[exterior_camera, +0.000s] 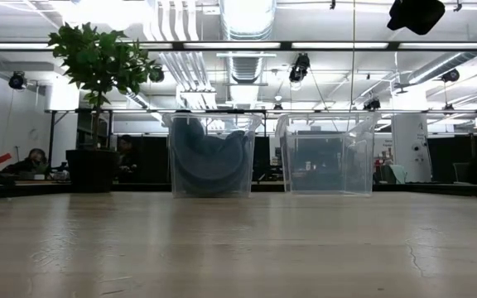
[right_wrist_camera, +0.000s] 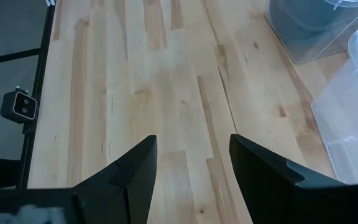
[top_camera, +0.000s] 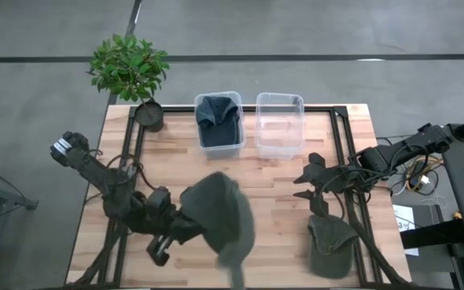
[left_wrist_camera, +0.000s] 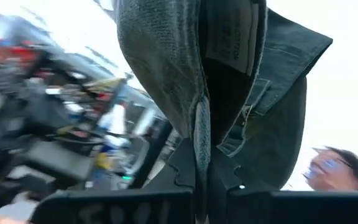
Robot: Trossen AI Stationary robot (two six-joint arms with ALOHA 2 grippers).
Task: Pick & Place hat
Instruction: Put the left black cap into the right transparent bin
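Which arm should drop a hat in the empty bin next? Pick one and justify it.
Left. The left gripper is already shut on a hat, lifted off the table. The right gripper is open and holds nothing, though it is nearer the empty bin.

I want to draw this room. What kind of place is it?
Probably a robot lab or workshop. Bare pipes and ducts run along the ceiling, people sit at desks behind the wooden table, and the left pincer holds a hat near two plastic bins.
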